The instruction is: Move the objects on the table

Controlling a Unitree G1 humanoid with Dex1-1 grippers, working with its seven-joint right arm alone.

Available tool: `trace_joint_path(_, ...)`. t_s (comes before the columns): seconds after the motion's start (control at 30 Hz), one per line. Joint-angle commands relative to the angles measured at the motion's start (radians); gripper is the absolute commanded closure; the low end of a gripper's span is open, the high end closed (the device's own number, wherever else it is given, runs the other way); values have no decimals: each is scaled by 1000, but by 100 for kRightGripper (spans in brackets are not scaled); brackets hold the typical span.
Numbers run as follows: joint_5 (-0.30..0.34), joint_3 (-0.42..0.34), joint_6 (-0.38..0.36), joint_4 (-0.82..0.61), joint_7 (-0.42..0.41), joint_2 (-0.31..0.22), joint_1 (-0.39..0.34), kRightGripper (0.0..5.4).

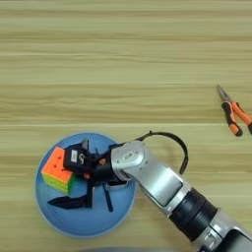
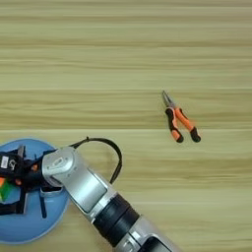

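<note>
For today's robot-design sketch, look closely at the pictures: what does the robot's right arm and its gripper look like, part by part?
The right arm has a smooth silver forearm shell, rounded at the wrist end, with a ribbed black collar further back. A thin black cable loops from the wrist to the forearm. The right gripper is black with small orange details, a white label with dark marking, and long, thin black fingers.

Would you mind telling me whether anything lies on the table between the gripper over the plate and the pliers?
Nothing visible does: only bare table separates the right gripper, over the blue plate, from the pliers.
</note>
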Motion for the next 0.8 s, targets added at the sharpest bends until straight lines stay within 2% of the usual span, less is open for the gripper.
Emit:
trace_joint_path(0.03,10,-38,-16,-42,-13,-4,-35,2)
trace_joint_path(0.3,61,-103,12,-168,11,-45,-20,2)
trace_joint_path(0.43,152,-157,65,-281,47,-72,29,2)
trace_joint_path(0.53,194,-184,85,-330,64,-95,50,2)
trace_joint_path(0.6,283,-211,156,-345,102,-93,57,2)
trace_joint_path(0.63,317,-228,150,-348,118,-92,64,2)
trace_joint_path(0.67,332,-255,94,-346,111,-85,80,2)
trace_joint_path(0.73,321,-280,14,-343,92,-95,106,2)
trace_joint_path(0.8,287,-279,-24,-333,62,-102,126,2)
